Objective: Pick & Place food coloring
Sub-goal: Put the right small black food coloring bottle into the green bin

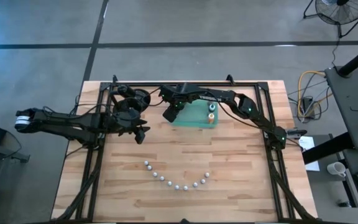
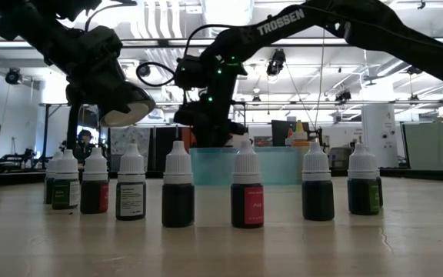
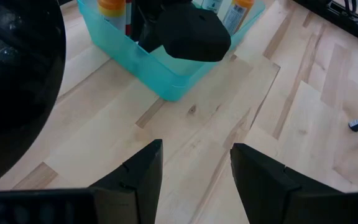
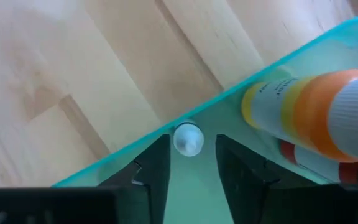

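A see-through green tray (image 1: 191, 118) sits on the wooden table (image 1: 229, 162), in the upper middle of the high view. At its right end stand two larger bottles: one with an orange cap (image 1: 211, 107) and one with a pale cap (image 1: 211, 116). The right wrist view shows more inside the tray: a yellow and orange bottle (image 4: 303, 112) standing upright, something red partly hidden by it, and one small bottle with a white round cap (image 4: 188, 139) standing near the tray's edge.

The right gripper (image 1: 170, 113) hangs over the left end of the tray. In its wrist view its fingers (image 4: 151, 171) stand a little apart on either side of the small white-capped bottle, with a gap on each side, so nothing is clamped.

The left gripper (image 1: 140, 134) hovers over bare table just left of the tray, fingers spread and empty.

The remaining small food coloring bottles (image 1: 178, 181) form a curved row across the lower middle of the high view, well apart from the tray. The low view shows them upright with white caps and dark bodies (image 2: 178, 195); two carry red labels (image 2: 247, 201), whose print is too small to read. The word TROSSEN (image 2: 280, 21) is printed in white on the arm at the top of the low view.
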Controlling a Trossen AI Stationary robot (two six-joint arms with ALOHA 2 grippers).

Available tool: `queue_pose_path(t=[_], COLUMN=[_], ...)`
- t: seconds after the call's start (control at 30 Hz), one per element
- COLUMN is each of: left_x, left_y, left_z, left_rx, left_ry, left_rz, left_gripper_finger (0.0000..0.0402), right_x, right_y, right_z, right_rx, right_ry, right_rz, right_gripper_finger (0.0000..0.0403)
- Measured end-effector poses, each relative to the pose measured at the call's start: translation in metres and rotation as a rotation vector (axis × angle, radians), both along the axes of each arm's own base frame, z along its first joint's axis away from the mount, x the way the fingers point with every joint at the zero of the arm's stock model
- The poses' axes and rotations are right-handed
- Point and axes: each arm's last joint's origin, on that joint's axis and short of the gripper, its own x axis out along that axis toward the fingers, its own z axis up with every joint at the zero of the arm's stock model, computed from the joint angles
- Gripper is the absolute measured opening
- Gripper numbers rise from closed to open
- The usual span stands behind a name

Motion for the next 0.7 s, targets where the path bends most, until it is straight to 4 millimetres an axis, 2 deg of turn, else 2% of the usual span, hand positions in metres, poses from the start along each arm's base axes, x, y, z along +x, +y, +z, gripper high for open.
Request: queue_pose_path(t=[0.17, 0.33, 0.43, 0.53, 0.7], left_x=[0.000, 0.000, 0.000, 0.000, 0.000], left_y=[0.000, 0.000, 0.000, 0.000, 0.000], left_z=[0.000, 0.000, 0.000, 0.000, 0.000], left_rx=[-0.001, -0.003, -0.003, -0.003, -0.004], left_ry=[-0.001, -0.001, -0.002, -0.002, -0.002], left_rz=[0.001, 0.001, 0.002, 0.001, 0.001], left_gripper_finger=[0.0163, 0.0163, 0.0163, 0.0163, 0.0163], right_x=[-0.002, -0.010, -0.019, -0.034, -0.072], right_y=[0.001, 0.005, 0.012, 0.031, 0.078], right_z=[0.014, 0.050, 0.079, 0.113, 0.156], right_rx=[-0.010, -0.035, -0.058, -0.089, -0.095], right_ry=[-0.027, -0.102, -0.140, -0.135, -0.023], right_rz=[0.000, -0.001, 0.035, 0.178, 0.567], right_gripper_finger=[0.0142, 0.0151, 0.0154, 0.0155, 0.0151])
